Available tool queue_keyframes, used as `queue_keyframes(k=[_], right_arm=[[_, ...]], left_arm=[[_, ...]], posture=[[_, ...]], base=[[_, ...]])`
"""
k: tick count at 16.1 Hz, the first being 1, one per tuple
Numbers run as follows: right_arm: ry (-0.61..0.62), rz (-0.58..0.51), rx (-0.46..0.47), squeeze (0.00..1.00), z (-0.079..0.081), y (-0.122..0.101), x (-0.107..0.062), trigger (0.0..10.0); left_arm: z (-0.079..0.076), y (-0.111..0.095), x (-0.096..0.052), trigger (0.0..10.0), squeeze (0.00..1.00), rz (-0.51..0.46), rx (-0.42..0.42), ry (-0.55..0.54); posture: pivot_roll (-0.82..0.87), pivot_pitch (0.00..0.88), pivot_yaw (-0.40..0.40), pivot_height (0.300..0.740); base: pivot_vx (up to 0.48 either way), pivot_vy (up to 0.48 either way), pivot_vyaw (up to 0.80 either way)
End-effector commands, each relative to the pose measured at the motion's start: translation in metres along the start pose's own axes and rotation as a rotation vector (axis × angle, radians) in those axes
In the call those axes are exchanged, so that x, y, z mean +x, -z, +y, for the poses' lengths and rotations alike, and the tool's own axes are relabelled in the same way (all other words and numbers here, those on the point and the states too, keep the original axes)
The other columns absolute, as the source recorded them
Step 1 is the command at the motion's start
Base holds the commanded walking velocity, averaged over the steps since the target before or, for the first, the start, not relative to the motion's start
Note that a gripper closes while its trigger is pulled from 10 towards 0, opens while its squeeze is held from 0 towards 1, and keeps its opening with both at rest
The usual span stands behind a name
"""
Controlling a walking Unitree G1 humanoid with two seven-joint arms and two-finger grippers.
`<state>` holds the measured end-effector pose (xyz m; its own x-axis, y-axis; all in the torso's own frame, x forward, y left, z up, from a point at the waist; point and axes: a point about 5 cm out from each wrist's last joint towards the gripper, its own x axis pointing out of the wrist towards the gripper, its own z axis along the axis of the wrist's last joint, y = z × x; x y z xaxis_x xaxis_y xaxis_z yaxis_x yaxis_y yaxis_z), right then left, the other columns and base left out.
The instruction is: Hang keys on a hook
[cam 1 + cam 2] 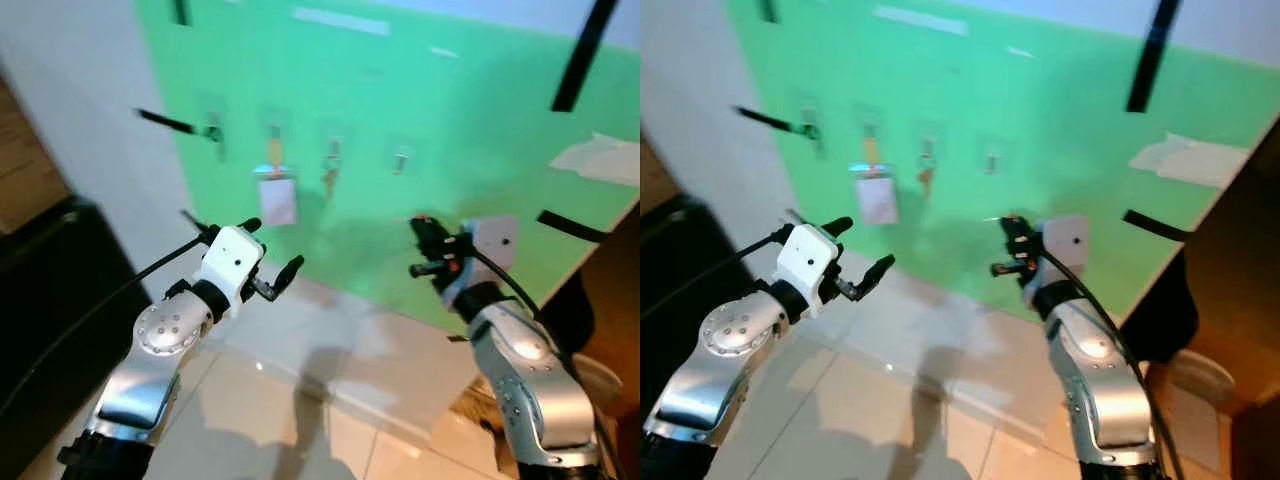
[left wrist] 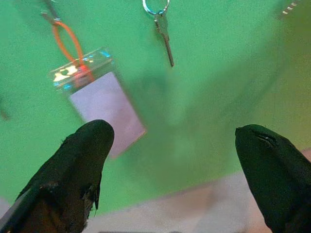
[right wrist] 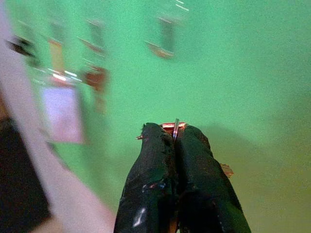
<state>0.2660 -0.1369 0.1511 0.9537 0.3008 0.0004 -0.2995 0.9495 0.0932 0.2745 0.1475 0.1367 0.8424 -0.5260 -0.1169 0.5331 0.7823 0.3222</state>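
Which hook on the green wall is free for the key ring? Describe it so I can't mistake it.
On the green wall a row of small hooks runs across. Past the card holder on its orange loop and the hanging key comes the free hook, nearest the right claw. Unlike those two hooks, it carries nothing.

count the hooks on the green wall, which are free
4 hooks in a row: the far-left hook holds something dark, the next holds a card holder, the third holds a key, and the rightmost looks bare. Blur may hide others.
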Motion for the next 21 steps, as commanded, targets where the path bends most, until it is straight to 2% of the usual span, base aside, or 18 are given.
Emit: queue_keyframes(k=[1,3,5,7,12,15,16,17,18,19,20,21], right_arm=[[-0.024,-0.015,0.042,0.0,0.0,-0.007,0.002,10.0],[-0.116,0.025,0.21,0.0,0.009,-0.011,0.006,10.0],[-0.171,0.037,0.3,0.0,0.015,-0.015,0.009,10.0],[-0.158,-0.004,0.361,0.0,0.011,-0.026,0.017,10.0],[-0.158,0.018,0.308,0.0,0.007,-0.031,0.022,10.0],[-0.19,0.02,0.264,0.0,0.01,-0.036,0.023,10.0],[-0.204,0.018,0.244,0.0,0.01,-0.038,0.022,10.0],[-0.232,0.011,0.2,0.0,0.012,-0.042,0.021,10.0],[-0.277,-0.003,0.108,0.0,0.015,-0.046,0.02,10.0],[-0.292,-0.011,0.067,0.0,0.016,-0.048,0.02,10.0],[-0.325,-0.042,-0.043,0.0,0.02,-0.054,0.018,10.0],[-0.33,-0.067,-0.076,0.0,0.021,-0.058,0.018,10.0]], left_arm=[[-0.002,-0.003,-0.001,10.0,0.0,-0.007,0.002,0.031],[-0.004,-0.007,-0.001,10.0,0.0,-0.013,0.004,0.087],[-0.004,-0.008,0.0,10.0,0.0,-0.017,0.004,0.102],[-0.005,-0.01,0.0,10.0,0.0,-0.018,0.007,0.125],[-0.005,-0.006,-0.002,10.0,0.0,0.004,0.008,0.151],[-0.005,-0.013,0.003,10.0,0.0,-0.041,0.016,0.159],[-0.007,-0.018,0.005,10.0,0.13,-0.069,0.002,0.183],[-0.01,-0.026,0.008,10.0,1.0,-0.128,-0.008,0.217],[-0.015,-0.032,0.012,10.0,1.0,-0.16,0.028,0.261],[-0.017,-0.034,0.013,10.0,1.0,-0.172,0.051,0.27],[-0.019,-0.037,0.019,10.0,1.0,-0.193,0.121,0.275],[-0.018,-0.039,0.021,10.0,1.0,-0.202,0.144,0.266]], posture=[[-0.05,0.0,-0.015,0.74],[-0.06,0.0,-0.003,0.74],[-0.06,0.0,0.0,0.74],[-0.06,0.0,0.005,0.74],[-0.07,0.0,0.001,0.74],[-0.07,0.0,-0.003,0.74],[-0.07,0.0,-0.003,0.74],[-0.07,0.0,-0.004,0.74],[-0.08,0.0,-0.001,0.74],[-0.08,0.0,0.0,0.74],[-0.08,0.0,0.004,0.74],[-0.09,0.0,0.005,0.74]], base=[[0.0,0.0,0.0],[0.0,0.0,0.0],[0.0,0.0,0.0],[0.0,0.0,0.0],[0.0,0.0,0.0],[0.0,0.0,0.0],[0.0,0.0,0.0],[0.0,0.0,0.0],[0.0,0.0,0.0],[0.0,0.0,0.0],[0.0,0.0,0.0],[0.0,0.0,0.0]])
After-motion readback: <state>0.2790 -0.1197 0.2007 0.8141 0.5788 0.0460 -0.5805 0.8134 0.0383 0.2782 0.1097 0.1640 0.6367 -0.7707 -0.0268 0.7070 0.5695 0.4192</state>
